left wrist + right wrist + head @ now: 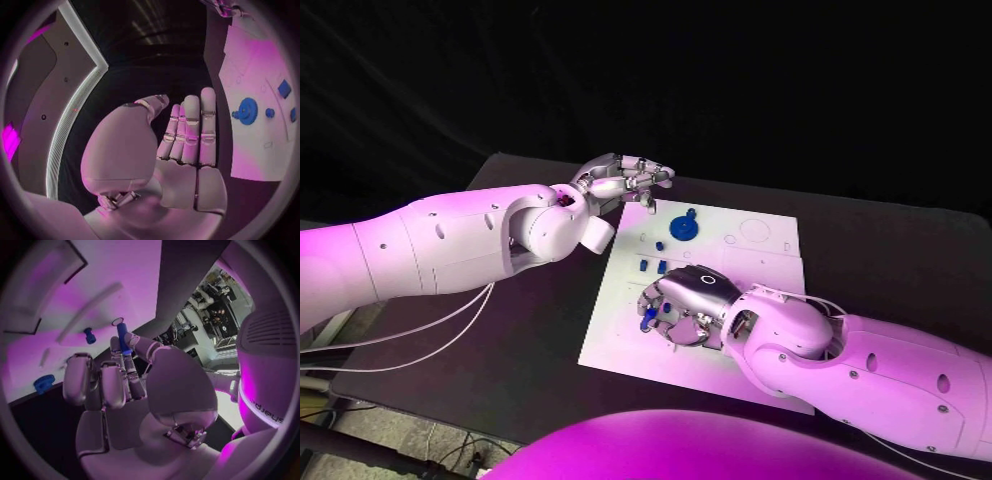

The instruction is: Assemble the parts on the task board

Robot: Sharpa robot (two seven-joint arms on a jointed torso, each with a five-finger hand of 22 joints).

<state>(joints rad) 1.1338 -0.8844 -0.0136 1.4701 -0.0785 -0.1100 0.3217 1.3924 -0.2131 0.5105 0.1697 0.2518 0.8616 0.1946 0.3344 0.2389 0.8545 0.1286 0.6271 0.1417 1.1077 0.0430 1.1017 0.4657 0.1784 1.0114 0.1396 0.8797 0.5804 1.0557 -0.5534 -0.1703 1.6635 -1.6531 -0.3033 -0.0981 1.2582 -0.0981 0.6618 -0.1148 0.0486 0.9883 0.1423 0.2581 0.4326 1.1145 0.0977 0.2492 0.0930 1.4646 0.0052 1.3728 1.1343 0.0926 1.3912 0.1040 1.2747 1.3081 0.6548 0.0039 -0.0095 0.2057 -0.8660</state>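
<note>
On the black table (516,340) the white board (733,350) lies in the middle, with bare tabletop along its left side and beyond its far edge. Over the board's near half the right hand (682,305) hangs palm down, and its arm covers the board's near right corner. Seen from the right wrist, a thumb and a finger pinch a slim blue pin (122,336); whether its tip touches the board is hard to tell. From the head that pin shows at the fingertips. The right wrist view also shows a small blue peg (90,335) standing on the board and a blue toothed wheel (44,383) near an edge. The left hand (620,182) hovers past the board's far left corner, holding nothing; the left wrist view shows its fingers (190,130) straight and close together. A blue gear (684,227) sits on the board's far part, well apart from the right hand, with small blue pieces (651,266) between them
</note>
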